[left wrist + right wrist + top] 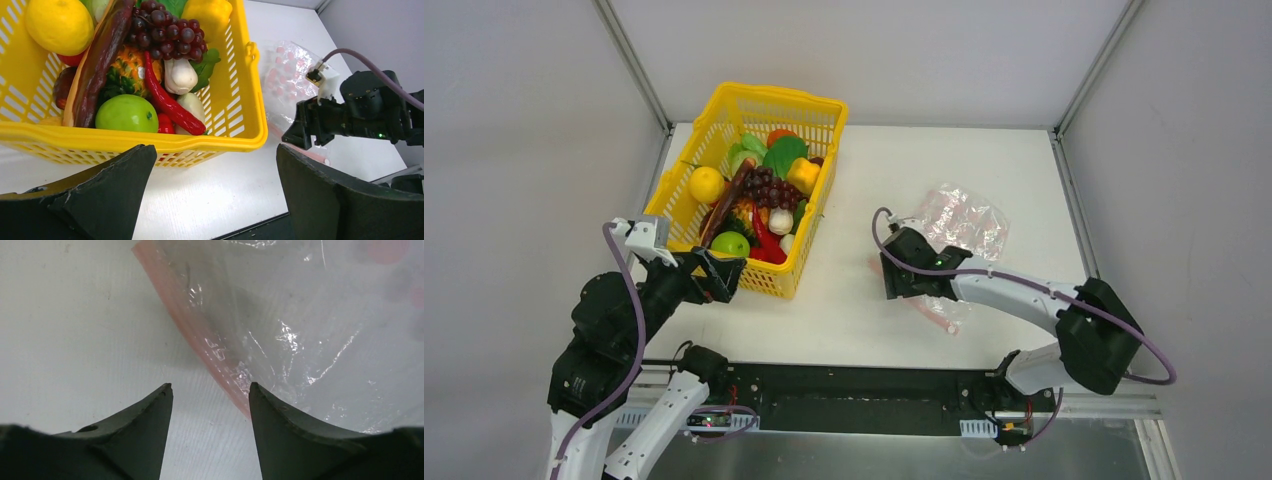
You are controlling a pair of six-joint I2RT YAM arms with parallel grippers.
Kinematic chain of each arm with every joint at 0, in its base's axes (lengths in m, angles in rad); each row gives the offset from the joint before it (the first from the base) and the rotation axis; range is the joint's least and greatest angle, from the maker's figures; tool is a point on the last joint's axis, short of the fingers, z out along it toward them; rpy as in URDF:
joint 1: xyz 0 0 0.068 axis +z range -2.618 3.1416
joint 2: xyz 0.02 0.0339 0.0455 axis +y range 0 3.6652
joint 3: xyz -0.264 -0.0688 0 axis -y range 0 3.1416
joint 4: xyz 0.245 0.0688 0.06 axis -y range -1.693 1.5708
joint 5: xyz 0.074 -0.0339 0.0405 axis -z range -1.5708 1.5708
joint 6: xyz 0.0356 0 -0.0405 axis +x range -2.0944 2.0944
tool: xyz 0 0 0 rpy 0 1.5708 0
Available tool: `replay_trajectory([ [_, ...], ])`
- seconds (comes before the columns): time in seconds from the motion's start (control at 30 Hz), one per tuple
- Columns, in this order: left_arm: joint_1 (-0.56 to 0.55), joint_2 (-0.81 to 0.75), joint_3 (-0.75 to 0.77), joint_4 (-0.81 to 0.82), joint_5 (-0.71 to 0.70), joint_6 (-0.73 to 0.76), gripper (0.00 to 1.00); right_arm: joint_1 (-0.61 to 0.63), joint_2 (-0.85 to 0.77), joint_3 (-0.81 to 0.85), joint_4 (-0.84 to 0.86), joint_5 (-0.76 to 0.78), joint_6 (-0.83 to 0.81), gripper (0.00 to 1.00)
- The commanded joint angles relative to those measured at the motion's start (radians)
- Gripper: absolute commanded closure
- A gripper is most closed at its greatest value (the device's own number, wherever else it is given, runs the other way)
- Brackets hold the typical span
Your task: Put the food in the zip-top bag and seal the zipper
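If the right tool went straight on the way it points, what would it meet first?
Probably the pink-red zipper strip along the mouth of the clear zip-top bag, lying just ahead of the open right tool on the table; how far off is unclear.

No text, brand or number that I can read in any view; the zipper (220, 357) in my right wrist view carries faint pale marks, too blurred to make out. The zip-top bag (964, 222) shows printed pink spots only; whether any are signs, I cannot tell.
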Motion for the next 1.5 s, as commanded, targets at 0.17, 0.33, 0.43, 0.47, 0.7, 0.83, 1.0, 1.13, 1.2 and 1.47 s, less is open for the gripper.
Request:
replay_trajectory([
  [0.17,-0.007,0.001,-0.007,0.043,0.033,0.018,0.00,0.103,0.130,0.127,-0.069,0.283,-0.137,0.36],
  [0.33,-0.007,0.005,-0.009,0.043,0.034,0.018,0.00,0.104,0.183,0.132,-0.019,0.317,-0.208,0.36],
  [0.43,-0.007,0.003,-0.011,0.043,0.036,0.018,0.00,0.103,0.205,0.128,0.010,0.287,-0.245,0.37],
  [0.47,-0.007,0.003,-0.009,0.039,0.035,0.019,0.00,0.104,0.210,0.125,0.017,0.281,-0.251,0.39],
  [0.7,-0.007,-0.008,-0.015,0.037,0.043,0.021,0.00,0.100,0.215,0.109,0.062,0.261,-0.248,0.62],
  [0.83,-0.007,0.001,-0.009,0.027,0.056,0.025,0.00,0.096,0.218,0.088,0.091,0.275,-0.250,0.85],
  [1.0,-0.007,0.002,-0.013,0.026,0.075,0.022,0.00,0.085,0.196,0.074,0.114,0.243,-0.242,1.00],
  [1.13,-0.007,0.007,-0.015,0.023,0.104,0.020,0.00,0.085,0.131,0.067,0.136,0.176,-0.214,1.00],
  [1.2,-0.007,0.013,-0.015,0.024,0.135,0.020,0.00,0.085,0.081,0.056,0.159,0.142,-0.193,1.00],
  [1.47,-0.007,0.081,0.002,0.076,0.297,-0.023,0.00,0.032,-0.131,-0.002,0.201,0.022,-0.090,1.00],
])
